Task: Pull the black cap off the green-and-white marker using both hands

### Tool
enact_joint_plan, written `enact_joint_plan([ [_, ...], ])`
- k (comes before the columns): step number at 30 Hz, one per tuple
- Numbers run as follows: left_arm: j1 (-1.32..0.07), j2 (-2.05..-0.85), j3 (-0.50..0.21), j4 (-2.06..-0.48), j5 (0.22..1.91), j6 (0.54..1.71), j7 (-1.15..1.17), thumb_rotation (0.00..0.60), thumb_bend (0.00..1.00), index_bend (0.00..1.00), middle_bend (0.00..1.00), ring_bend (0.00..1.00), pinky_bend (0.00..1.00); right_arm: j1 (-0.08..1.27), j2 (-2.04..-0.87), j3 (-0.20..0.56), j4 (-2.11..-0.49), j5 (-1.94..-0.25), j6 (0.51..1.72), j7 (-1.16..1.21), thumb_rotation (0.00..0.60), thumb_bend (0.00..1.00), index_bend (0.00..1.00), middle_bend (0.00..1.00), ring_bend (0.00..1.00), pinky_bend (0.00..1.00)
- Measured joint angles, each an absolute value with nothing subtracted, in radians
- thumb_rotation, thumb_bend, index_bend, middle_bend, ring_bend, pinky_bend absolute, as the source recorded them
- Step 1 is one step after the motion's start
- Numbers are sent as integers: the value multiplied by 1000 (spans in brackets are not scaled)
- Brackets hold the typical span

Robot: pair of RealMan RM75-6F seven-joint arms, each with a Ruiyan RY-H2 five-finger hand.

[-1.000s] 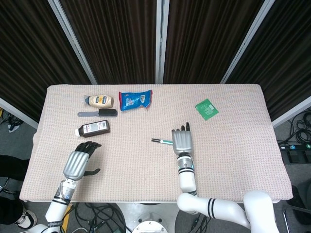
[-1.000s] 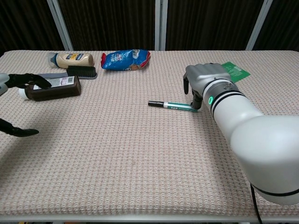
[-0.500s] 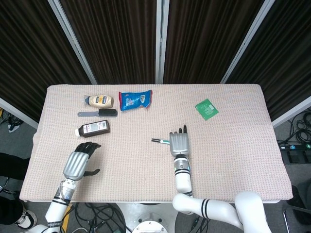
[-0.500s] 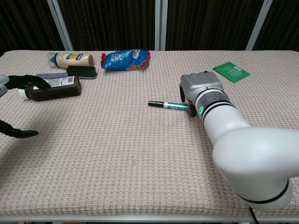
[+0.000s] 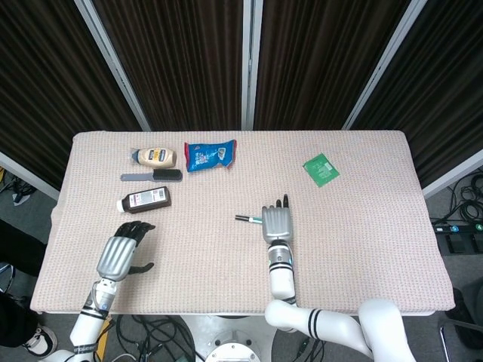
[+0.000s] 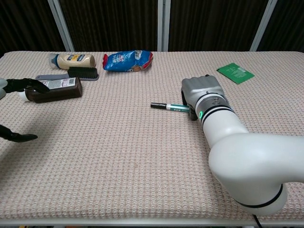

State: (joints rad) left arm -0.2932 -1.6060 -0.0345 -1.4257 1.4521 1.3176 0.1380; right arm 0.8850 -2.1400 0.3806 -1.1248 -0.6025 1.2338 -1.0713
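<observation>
Marker (image 5: 250, 219) lay near the middle of the table (image 5: 377, 226), black cap (image 5: 241, 218) pointing toward 9 o'clock and the green-and-white barrel running toward 3 o'clock. In the chest view the marker (image 6: 170, 106) showed its cap (image 6: 157, 105) free and its far end hidden under the right hand (image 6: 201, 91).

The right hand (image 5: 277, 221) lay knuckles-up over the barrel's 3 o'clock end, fingers (image 5: 282, 202) stretched toward 12 o'clock in the head view. The chest view showed its fingers curled down around the barrel end, but whether they clamped the marker or only touched it could not be told.

The left hand (image 5: 123, 251) hovered at about 8 o'clock of the table, well apart from the marker. Its dark fingers (image 5: 137, 227) were spread and it held nothing; in the chest view only the fingertips (image 6: 29, 83) showed at the left edge.

At 10 to 11 o'clock sat a brown bottle (image 5: 147, 199), with a brush (image 5: 153, 176) just beyond it and a cream bottle (image 5: 157, 156) beyond that. A blue packet (image 5: 210, 155) lay near 12 o'clock, beside the cream bottle. A green card (image 5: 321, 168) lay at about 2 o'clock, well apart from the right hand.
</observation>
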Motion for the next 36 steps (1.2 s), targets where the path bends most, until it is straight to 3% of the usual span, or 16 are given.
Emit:
enact_joint_plan([
  [28, -302, -1617, -42, -1404, 1443, 1288, 128, 600, 62, 208, 208, 142, 176, 862, -2154, 380, -1090, -696, 1264, -1020, 600, 327, 620, 562, 243, 60],
  [36, -366, -1637, -83, -1389, 1413, 1207, 157, 600, 134, 217, 221, 146, 219, 812, -2085, 356, -1181, -780, 1308, -957, 600, 327, 642, 581, 259, 109],
])
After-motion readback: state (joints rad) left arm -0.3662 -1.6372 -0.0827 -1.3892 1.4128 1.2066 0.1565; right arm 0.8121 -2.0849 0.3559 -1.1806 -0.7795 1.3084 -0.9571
